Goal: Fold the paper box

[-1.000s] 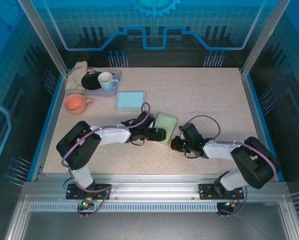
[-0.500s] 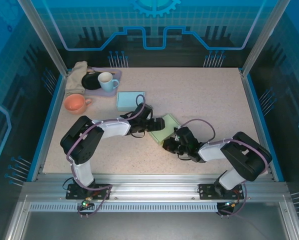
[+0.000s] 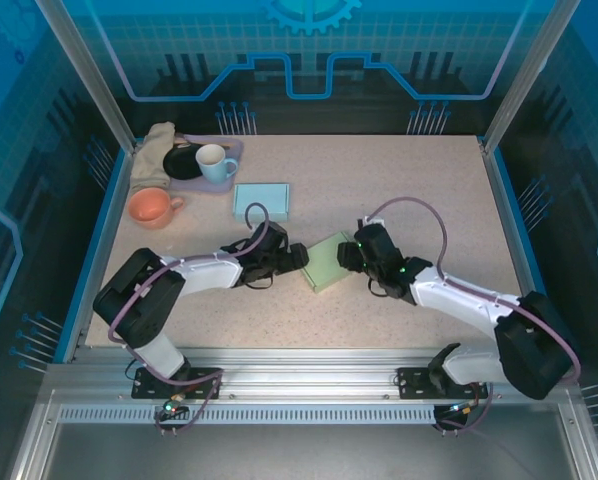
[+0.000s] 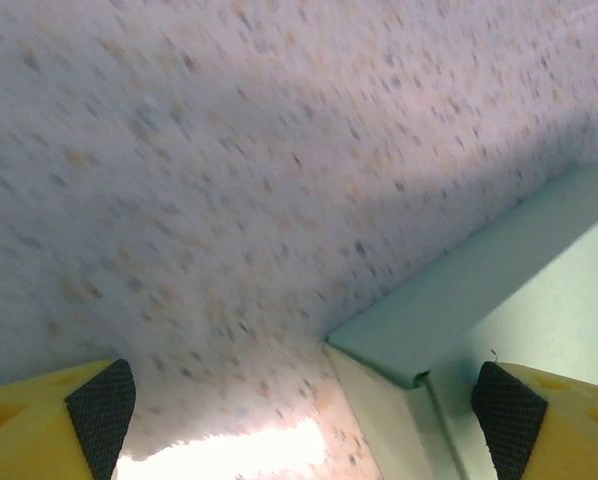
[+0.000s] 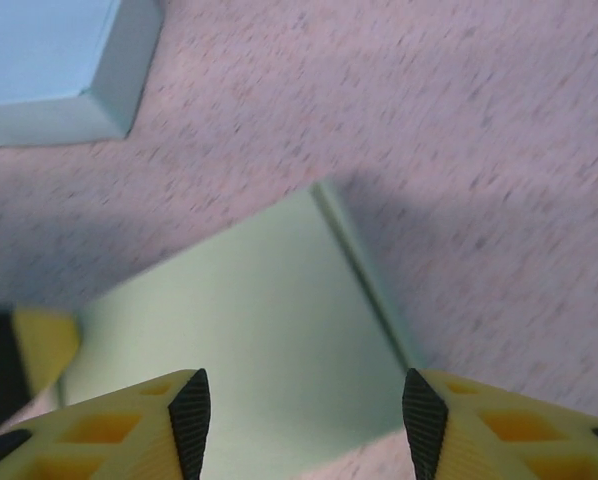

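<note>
Diagonally lies the green box (image 3: pixel 329 262) — near-left to far-right.

No readable text, label, brand name or number found on anything in view. The green paper box (image 3: pixel 329 262) is blank on every face that shows, both from above and in the two close views. The blue box (image 3: pixel 261 201) behind it is equally unmarked. The only sign noted is a gear-shaped emblem (image 3: pixel 310 10) at the top of the blue back wall, and it carries no lettering.
</note>
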Motion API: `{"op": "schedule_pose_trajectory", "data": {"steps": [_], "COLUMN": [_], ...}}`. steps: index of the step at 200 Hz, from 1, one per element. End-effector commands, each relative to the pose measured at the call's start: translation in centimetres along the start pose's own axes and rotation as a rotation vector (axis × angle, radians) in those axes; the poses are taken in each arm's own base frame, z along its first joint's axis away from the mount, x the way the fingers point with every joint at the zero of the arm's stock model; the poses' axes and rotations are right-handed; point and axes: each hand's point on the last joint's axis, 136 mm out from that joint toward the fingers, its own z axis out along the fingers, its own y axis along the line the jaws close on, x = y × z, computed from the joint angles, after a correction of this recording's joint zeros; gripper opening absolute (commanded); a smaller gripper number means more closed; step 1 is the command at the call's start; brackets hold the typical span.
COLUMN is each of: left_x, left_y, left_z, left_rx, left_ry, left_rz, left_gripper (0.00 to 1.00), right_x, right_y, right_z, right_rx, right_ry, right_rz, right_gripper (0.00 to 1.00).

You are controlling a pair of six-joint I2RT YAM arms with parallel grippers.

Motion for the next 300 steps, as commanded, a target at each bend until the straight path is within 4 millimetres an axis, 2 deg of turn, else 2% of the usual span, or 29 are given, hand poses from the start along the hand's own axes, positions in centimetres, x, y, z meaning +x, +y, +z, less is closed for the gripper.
{"op": "schedule_pose_trajectory", "data": {"steps": [1, 21, 45, 60, 86, 108, 126, 143, 163, 180, 203, 219, 226, 251, 262, 267, 300], "left_x": [0.1, 0.6, 0.6, 0.6, 0.5, 0.5, 0.0, -1.5, -4.3, -6.8, -9.0, -11.0, -11.8, -14.1, -14.9, -15.3, -17.5], "left_y": [-3.2, -3.8, -3.9, -4.6, -5.9, -7.5, -8.1, -8.7, -9.5, -10.2, -11.0, -11.9, -12.2, -13.1, -13.3, -13.3, -13.0], "left_z": [-0.9, -0.5, 0.1, 0.3, 0.8, 1.5, 2.2, 3.0, 4.5, 6.4, 9.4, 10.7, 11.2, 12.0, 12.2, 12.3, 12.3], "left_rx": [0.099, 0.118, 0.105, 0.136, 0.166, 0.205, 0.196, 0.166, 0.148, 0.112, 0.07, 0.07, 0.073, 0.076, 0.073, 0.069, 0.039], "left_ry": [-0.039, -0.035, -0.028, -0.021, 0.002, 0.037, 0.041, 0.024, 0.008, -0.005, -0.014, -0.044, -0.059, -0.106, -0.123, -0.131, -0.18], "left_rz": [-0.028, -0.033, -0.042, -0.056, -0.07, -0.077, -0.067, -0.053, -0.037, -0.006, 0.037, 0.048, 0.053, 0.081, 0.094, 0.098, 0.113], "left_gripper": [0.9, 0.88, 0.85, 0.83, 0.77, 0.73, 0.7, 0.68, 0.68, 0.69, 0.69, 0.69, 0.69, 0.69, 0.69, 0.69, 0.7], "right_x": [-0.2, -0.5, 0.4, 1.0, 2.1, 2.1, 2.0, 1.4, 0.6, 0.1, -0.6, -1.0, -2.0, -3.4, -3.3, -4.8, -6.6], "right_y": [-2.0, -2.7, -3.5, -3.6, -3.7, -2.9, -2.5, -2.7, -3.6, -4.3, -5.5, -6.1, -5.9, -6.1, -6.2, -5.9, -6.6], "right_z": [1.6, 3.2, 5.4, 6.2, 7.1, 7.2, 7.3, 7.6, 8.1, 8.9, 10.1, 11.0, 11.4, 13.0, 13.6, 13.8, 14.5], "right_rx": [0.077, 0.083, 0.047, 0.018, -0.027, -0.093, -0.124, -0.121, -0.1, -0.068, -0.03, -0.021, -0.041, -0.052, -0.057, -0.071, -0.062], "right_ry": [0.066, 0.091, 0.141, 0.161, 0.184, 0.181, 0.184, 0.169, 0.146, 0.124, 0.096, 0.082, 0.049, 0.026, 0.028, -0.001, -0.033], "right_rz": [-0.149, -0.139, -0.09, -0.061, -0.008, 0.056, 0.104, 0.14, 0.205, 0.248, 0.302, 0.342, 0.355, 0.354, 0.346, 0.34, 0.339], "right_gripper": [0.57, 0.58, 0.58, 0.58, 0.57, 0.56, 0.55, 0.54, 0.53, 0.53, 0.52, 0.52, 0.52, 0.51, 0.51, 0.51, 0.51]}}
